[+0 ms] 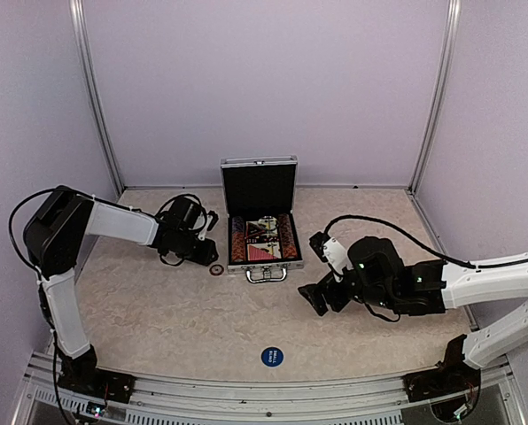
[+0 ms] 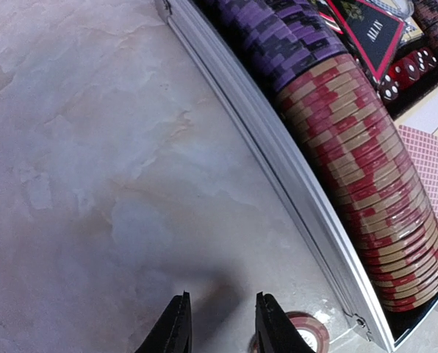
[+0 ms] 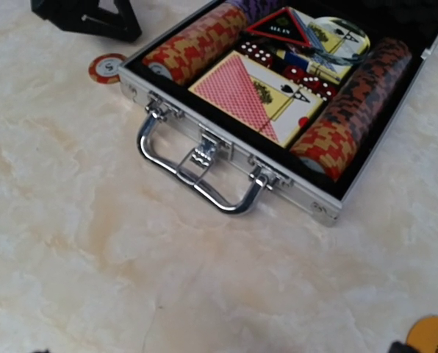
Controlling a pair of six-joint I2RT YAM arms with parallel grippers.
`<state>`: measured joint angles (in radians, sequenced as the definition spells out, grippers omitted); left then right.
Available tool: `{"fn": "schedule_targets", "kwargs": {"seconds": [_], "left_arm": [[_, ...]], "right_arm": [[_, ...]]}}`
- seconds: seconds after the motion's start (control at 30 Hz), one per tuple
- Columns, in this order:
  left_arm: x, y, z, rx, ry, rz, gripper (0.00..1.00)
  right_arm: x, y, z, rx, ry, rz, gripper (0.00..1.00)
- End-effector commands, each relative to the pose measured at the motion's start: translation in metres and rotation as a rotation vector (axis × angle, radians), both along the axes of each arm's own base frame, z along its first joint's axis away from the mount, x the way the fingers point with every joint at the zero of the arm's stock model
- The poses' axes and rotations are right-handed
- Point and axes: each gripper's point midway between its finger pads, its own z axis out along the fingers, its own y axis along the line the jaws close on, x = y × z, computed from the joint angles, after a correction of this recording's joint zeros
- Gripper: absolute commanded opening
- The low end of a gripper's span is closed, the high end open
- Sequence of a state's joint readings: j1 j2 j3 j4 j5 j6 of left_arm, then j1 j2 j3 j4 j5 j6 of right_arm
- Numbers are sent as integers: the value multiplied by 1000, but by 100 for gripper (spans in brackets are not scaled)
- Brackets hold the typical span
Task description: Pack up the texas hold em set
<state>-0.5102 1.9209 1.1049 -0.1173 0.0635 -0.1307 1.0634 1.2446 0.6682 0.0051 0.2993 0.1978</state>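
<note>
1. The left gripper [image 2: 222,307] hangs low over the marbled beige table [image 1: 140,310], its black fingers slightly apart and holding nothing. The loose red-and-cream round poker chip [image 2: 311,335] lies just outside one finger, so a pinch here could miss it or flick it away.
2. That chip sits near the case's front left corner, and a nudge might jam it against the wall.
3. The ribbed silver aluminium case [image 1: 260,188] stands mid-table with its lid upright and black lining showing. Chip rows flank red-backed cards, red dice and a red triangle.
4. The blue round button [image 1: 272,357] lies outside near the front edge, so shutting the lid now would leave it behind.
5. The right gripper [image 1: 315,270], right of the case, has its jaws wide and empty.
</note>
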Motion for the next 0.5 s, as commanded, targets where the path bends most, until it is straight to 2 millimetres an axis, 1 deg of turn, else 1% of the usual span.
{"fn": "schedule_targets", "kwargs": {"seconds": [0.0, 0.13, 0.23, 0.37, 0.47], "left_arm": [[-5, -12, -7, -74, 31, -16, 30], [-16, -14, -18, -63, 58, -26, 30], [-28, -16, -27, -38, 80, -34, 28], [-49, -26, -33, -36, 95, -62, 26], [-66, -30, -36, -32, 105, -75, 22]], "right_arm": [[3, 0, -3, 5, 8, -10, 100], [3, 5, -5, 0, 14, 0, 100], [4, 6, -7, -1, 17, 4, 100], [3, 6, -9, -6, 20, 5, 100], [3, 6, -10, -7, 23, 8, 100]]}}
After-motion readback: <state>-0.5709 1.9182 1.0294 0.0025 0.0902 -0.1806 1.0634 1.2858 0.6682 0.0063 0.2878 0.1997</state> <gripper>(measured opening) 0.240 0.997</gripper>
